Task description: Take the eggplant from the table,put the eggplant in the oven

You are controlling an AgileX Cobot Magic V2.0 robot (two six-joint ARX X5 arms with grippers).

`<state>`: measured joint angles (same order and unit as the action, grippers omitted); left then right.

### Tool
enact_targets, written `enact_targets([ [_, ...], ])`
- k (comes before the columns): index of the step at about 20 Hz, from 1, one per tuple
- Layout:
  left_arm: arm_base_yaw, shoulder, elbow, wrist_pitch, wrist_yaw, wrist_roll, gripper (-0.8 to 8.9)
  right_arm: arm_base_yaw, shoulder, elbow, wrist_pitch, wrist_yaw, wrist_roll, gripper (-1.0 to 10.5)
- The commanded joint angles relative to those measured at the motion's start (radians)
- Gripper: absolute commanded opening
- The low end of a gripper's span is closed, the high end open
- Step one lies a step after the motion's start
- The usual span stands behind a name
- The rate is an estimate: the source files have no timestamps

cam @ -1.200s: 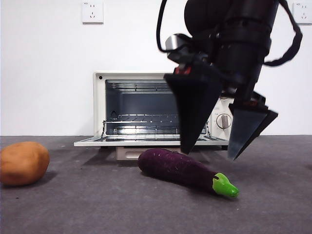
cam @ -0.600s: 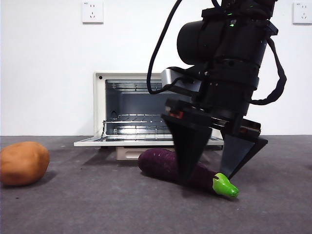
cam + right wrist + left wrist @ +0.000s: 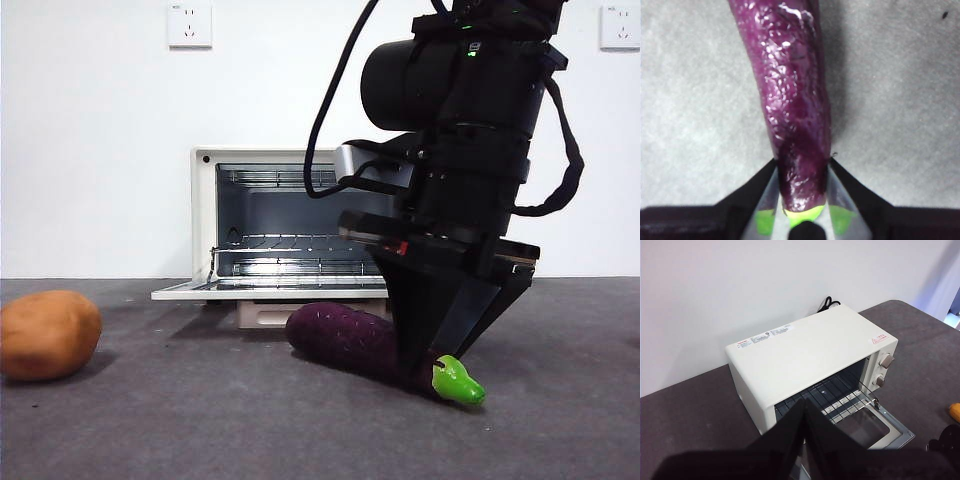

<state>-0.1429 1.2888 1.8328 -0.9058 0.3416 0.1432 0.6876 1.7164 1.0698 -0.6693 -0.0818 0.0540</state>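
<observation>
The dark purple eggplant [image 3: 345,338] lies on the grey table [image 3: 200,430] in front of the oven [image 3: 205,215], its green stem cap [image 3: 458,381] pointing right. My right gripper [image 3: 435,365] has come down from above and is shut on the eggplant [image 3: 795,100] near its stem end, one jaw pressing each side, with the right gripper [image 3: 802,170] low at the table. The oven [image 3: 810,350] is cream-white, with its door [image 3: 270,291] folded down and the wire rack showing. My left gripper [image 3: 804,407] hangs shut and empty, high above the oven.
An orange-brown potato [image 3: 48,333] sits on the table at the far left. The open oven door juts toward the eggplant at low height. A white wall with sockets stands behind the oven.
My right gripper came down over the eggplant's stem end and its jaws drew together onto it. The eggplant shifted very slightly on the table.
</observation>
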Motion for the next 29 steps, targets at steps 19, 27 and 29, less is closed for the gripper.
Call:
enact_targets([
  [19, -0.023, 0.005, -0.010, -0.034, -0.028, 0.024, -0.06, -0.180, 0.133, 0.558, -0.156, -0.042, -0.006, -0.1],
  [27, -0.042, 0.005, -0.010, -0.058, -0.028, 0.024, -0.06, -0.245, 0.352, 0.834, -0.196, -0.042, -0.001, -0.1],
  [29, -0.048, 0.005, -0.010, -0.066, -0.028, 0.024, -0.06, -0.256, 0.396, 0.883, -0.196, -0.040, 0.006, -0.1],
])
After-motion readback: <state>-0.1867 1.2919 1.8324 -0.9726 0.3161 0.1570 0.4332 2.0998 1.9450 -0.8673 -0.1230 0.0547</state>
